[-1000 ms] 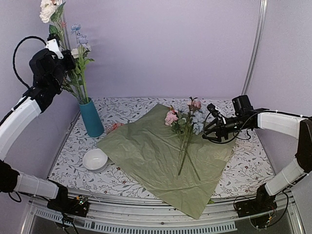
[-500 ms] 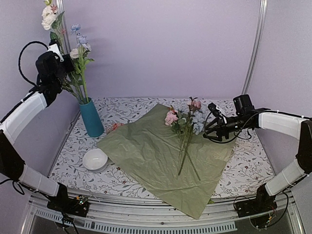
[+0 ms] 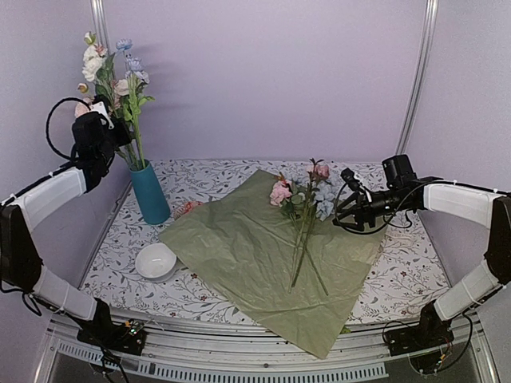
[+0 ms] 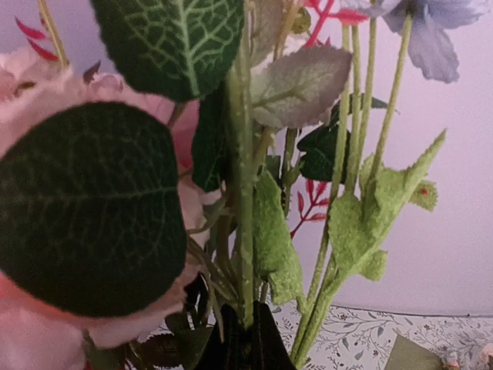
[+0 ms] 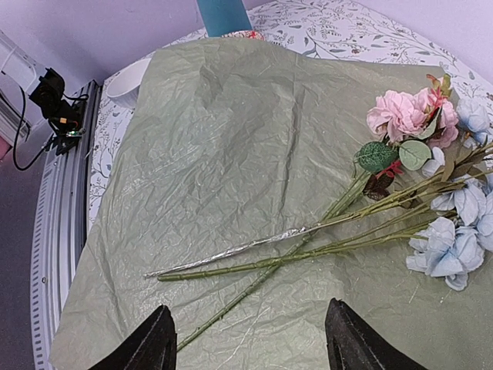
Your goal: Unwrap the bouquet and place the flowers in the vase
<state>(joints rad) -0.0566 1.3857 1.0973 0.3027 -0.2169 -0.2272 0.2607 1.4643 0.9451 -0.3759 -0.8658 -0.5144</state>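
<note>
The blue vase [image 3: 149, 191] stands at 9 o'clock on the tabletop [image 3: 399, 279], close to the left wall. A bunch [image 3: 126, 88] of white, pink and blue blooms stands up in it, with the heads high above the rim. The left jaws are up among the leaves, at about 11 o'clock from the top of the vase. They are shut tight on one green stem [image 4: 243, 231]. In the left wrist view it comes up from between them. I cannot tell if that stem goes down into the vase.

A big green sheet [image 3: 239, 247] lies flat in the middle of the tabletop. More flowers [image 3: 303, 199] lie on it. Their pink and blue heads are at 1 o'clock, and their long green ends point to 6 o'clock.

The right jaws are wide apart with nothing in them. They hang over the sheet, just at 3 o'clock from the flower heads.

A white bowl [image 3: 155, 261] sits at 8 o'clock, just beside the sheet's left corner.
</note>
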